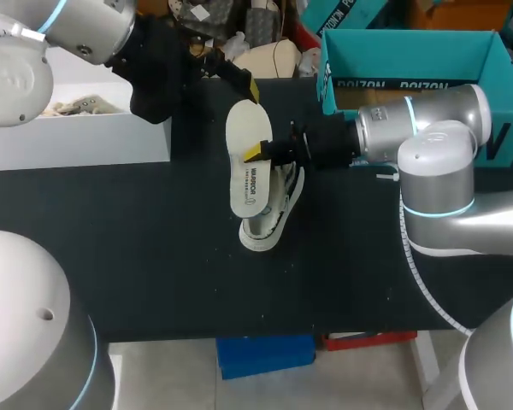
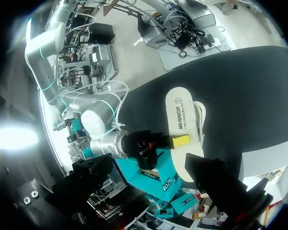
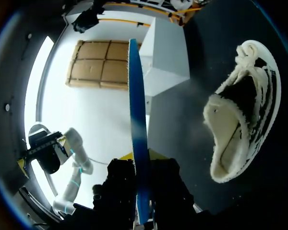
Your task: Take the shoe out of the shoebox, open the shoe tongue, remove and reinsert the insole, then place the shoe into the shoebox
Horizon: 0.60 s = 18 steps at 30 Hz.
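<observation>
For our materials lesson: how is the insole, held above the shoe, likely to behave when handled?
The insole is probably fairly stiff: pinched in the right hand, its edge runs straight, without droop. It looks thin, so it is likely light. Being thin, it may flex if pushed.

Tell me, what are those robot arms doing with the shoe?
The right gripper is pinching the white insole by its edge and holding it up over the shoe, which lies on the black table. The left gripper is close to the insole's other end. The teal shoebox stands at the back of the table.
</observation>
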{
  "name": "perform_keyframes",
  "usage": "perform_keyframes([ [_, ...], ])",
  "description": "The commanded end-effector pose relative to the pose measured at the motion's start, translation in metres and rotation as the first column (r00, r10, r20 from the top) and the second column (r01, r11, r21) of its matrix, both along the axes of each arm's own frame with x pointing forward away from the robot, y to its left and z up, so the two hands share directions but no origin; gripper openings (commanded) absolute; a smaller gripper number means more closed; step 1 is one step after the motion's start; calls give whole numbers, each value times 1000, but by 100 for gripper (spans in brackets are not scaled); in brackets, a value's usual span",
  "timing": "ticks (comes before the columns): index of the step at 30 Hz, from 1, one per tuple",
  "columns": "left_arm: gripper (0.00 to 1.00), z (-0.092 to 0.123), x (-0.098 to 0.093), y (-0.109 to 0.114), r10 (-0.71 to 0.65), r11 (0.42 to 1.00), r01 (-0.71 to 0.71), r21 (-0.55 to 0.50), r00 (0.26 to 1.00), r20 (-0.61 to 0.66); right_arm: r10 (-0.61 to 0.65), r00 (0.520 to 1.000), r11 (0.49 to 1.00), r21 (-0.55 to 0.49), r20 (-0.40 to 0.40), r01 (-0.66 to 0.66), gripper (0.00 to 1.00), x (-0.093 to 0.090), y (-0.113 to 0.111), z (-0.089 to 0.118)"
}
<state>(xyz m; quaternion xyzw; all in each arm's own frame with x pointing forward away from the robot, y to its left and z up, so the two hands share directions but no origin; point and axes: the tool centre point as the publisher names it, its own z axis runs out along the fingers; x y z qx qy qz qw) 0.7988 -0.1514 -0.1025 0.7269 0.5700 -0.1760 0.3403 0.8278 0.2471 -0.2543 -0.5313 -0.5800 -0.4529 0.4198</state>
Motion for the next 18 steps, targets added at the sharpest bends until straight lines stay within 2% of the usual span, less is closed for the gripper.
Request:
perform_keyframes([
  [1, 100, 10, -6, -10, -2, 997, 10, 78, 995, -102, -2, 1000, 1000, -1, 0, 2, 0, 0, 2, -1],
  [3, 100, 15, -9, -12, 7, 992, 16, 127, 983, -184, -2, 1000, 1000, -1, 0, 2, 0, 0, 2, -1],
  [6, 100, 20, -15, -13, 40, 975, 10, 221, 975, -220, -2, 1000, 1000, -1, 0, 2, 0, 0, 2, -1],
  [11, 100, 24, -23, -9, 80, 953, -11, 304, 973, -217, -2, 1000, 1000, -1, 0, 2, 0, 0, 2, -1],
  [15, 100, 16, -24, -3, 129, 942, -54, 332, 970, -206, -2, 1000, 1000, -1, 0, 2, 0, 0, 2, -1],
  [18, 100, 11, -27, 0, 122, 952, -53, 302, 969, -214, -2, 1000, 1000, -1, 0, 2, 0, 0, 2, -1],
])
